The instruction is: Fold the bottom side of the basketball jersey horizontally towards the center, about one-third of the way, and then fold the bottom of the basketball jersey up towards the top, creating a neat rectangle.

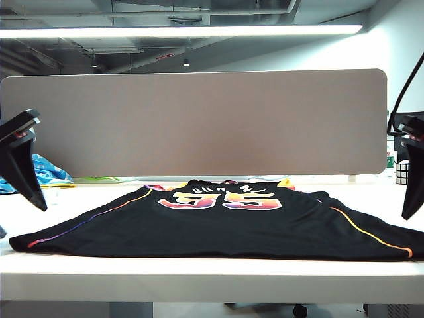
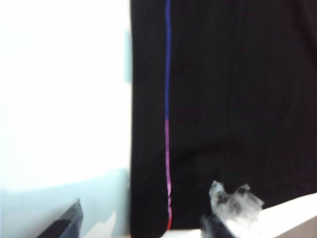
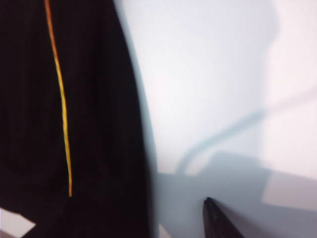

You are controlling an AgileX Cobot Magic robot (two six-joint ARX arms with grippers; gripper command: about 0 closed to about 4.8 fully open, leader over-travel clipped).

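Both tools (image 1: 30, 189) (image 1: 412, 199) spread above jersey (image 1: 218, 225)

Office: desk partition (image 1: 199, 122), exposed ceiling ducts (image 1: 165, 13).

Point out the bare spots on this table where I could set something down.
Bare white table runs in a strip before the basketball jersey, and beside its side edges below the open left gripper and open right gripper. The back left is crowded by a blue cloth.

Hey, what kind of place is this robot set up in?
Probably an office or lab workstation: a white desk backed by a grey partition screen, under an exposed ceiling with a strip light. The basketball jersey lies spread on the desk.
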